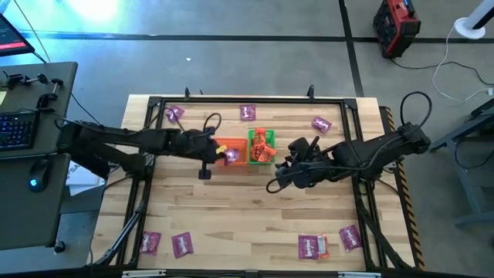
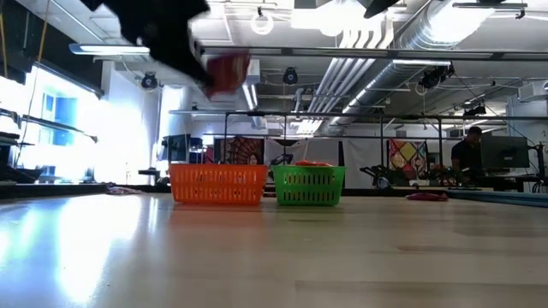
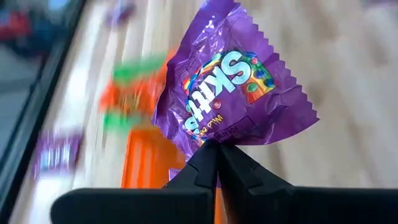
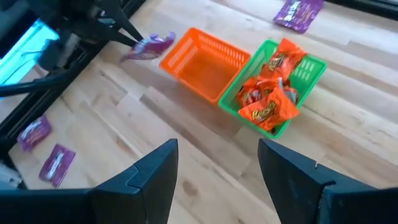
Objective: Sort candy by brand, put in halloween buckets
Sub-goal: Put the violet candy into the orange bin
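Note:
My left gripper (image 1: 225,157) is over the orange bucket (image 1: 224,151), shut on a purple candy packet (image 3: 233,87) with pale print. The right wrist view shows that packet (image 4: 149,45) held above the table beside the empty orange bucket (image 4: 205,59). In the low view the packet (image 2: 227,73) hangs high above the orange bucket (image 2: 218,184). The green bucket (image 4: 277,81) touches the orange one and holds several orange-red packets (image 4: 267,102). My right gripper (image 4: 214,168) is open and empty, hovering on the near right of the green bucket (image 1: 262,147). My left gripper pinches the purple packet at its edge (image 3: 214,142) between the two fingertips (image 3: 205,158). The packet is lifted clear, sticking out past the fingertips with its printed face towards the wrist camera, above the orange bucket (image 3: 146,165).
Purple packets lie loose on the wood: three along the far edge (image 1: 174,113), (image 1: 248,113), (image 1: 321,123), two at the near left (image 1: 150,242), (image 1: 182,244), and more at the near right (image 1: 309,246), (image 1: 350,237). A black frame rims the table (image 1: 231,208).

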Robot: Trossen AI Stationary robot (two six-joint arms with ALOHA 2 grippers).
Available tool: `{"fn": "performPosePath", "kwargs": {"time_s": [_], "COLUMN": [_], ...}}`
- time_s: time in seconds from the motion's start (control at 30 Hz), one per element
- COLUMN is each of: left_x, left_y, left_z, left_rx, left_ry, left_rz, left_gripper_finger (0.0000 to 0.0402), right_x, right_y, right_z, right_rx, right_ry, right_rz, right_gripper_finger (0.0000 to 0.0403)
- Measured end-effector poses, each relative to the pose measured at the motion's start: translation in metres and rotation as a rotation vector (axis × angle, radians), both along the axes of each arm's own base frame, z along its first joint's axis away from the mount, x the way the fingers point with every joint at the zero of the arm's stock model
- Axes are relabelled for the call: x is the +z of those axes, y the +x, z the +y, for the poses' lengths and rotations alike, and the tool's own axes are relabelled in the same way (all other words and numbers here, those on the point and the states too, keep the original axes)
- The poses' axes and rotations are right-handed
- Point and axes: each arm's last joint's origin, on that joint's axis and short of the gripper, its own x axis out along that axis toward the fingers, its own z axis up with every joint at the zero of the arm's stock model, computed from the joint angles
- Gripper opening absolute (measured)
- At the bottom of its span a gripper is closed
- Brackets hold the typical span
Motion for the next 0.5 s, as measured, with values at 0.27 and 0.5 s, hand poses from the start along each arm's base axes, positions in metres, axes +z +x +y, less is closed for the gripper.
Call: {"fn": "performPosePath", "kwargs": {"time_s": [0.27, 0.5], "left_x": [-0.039, -0.05], "left_y": [0.008, 0.013], "left_z": [0.035, 0.036], "left_rx": [0.165, 0.146], "left_ry": [-0.04, -0.038], "left_rz": [0.188, 0.236], "left_gripper_finger": [0.0004, 0.0055], "right_x": [0.001, 0.002], "right_y": [0.005, 0.007], "right_z": [-0.012, -0.015], "right_rx": [-0.006, 0.001], "right_ry": [-0.015, -0.016], "right_rz": [0.0, -0.003], "right_gripper_finger": [0.0216, 0.0216]}}
